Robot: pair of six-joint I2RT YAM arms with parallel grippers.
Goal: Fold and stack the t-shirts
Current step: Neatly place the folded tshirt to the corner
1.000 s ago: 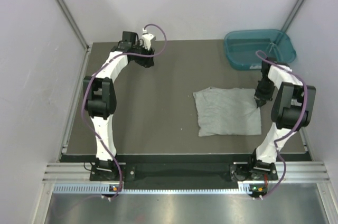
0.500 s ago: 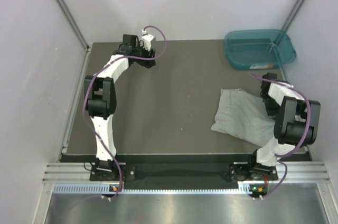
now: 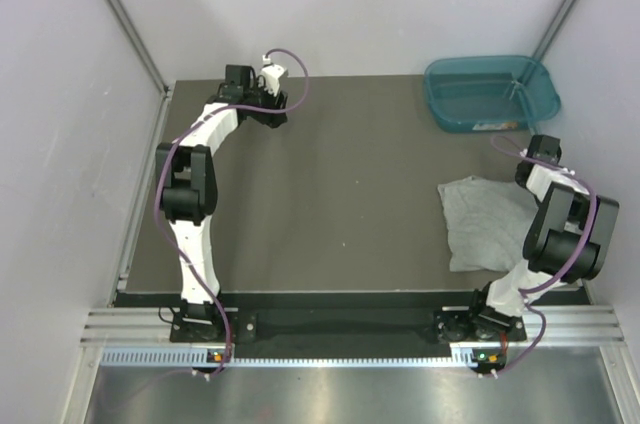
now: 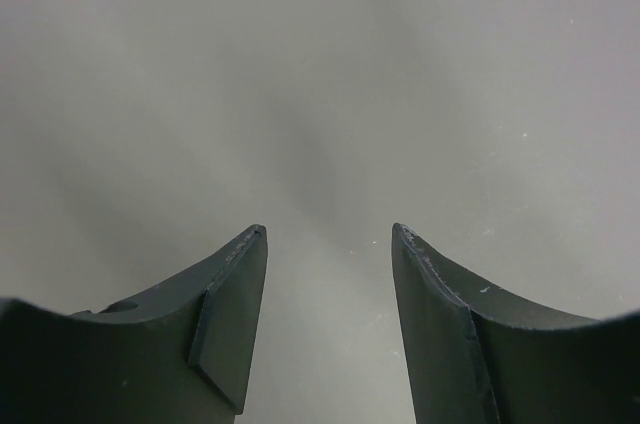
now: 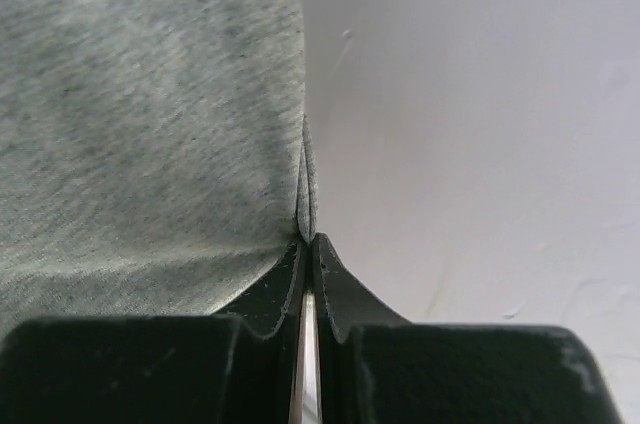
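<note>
One folded light heather-grey t-shirt lies at the right edge of the table, slightly rumpled. My right gripper is shut on its far right edge; in the right wrist view the closed jaws pinch a thin fold of the grey cloth, which spreads away to the left. Far off at the back left of the table, my left gripper stands open and low. The left wrist view shows nothing but bare table between its fingers.
A teal plastic tub stands at the back right corner, just beyond the shirt. The dark table top is bounded by pale walls on both sides; the right wall is close beside my right gripper.
My right gripper has dragged the t-shirt from the table's middle right over to the right edge, and the cloth has kept about the same width. The left gripper has shifted only slightly.
</note>
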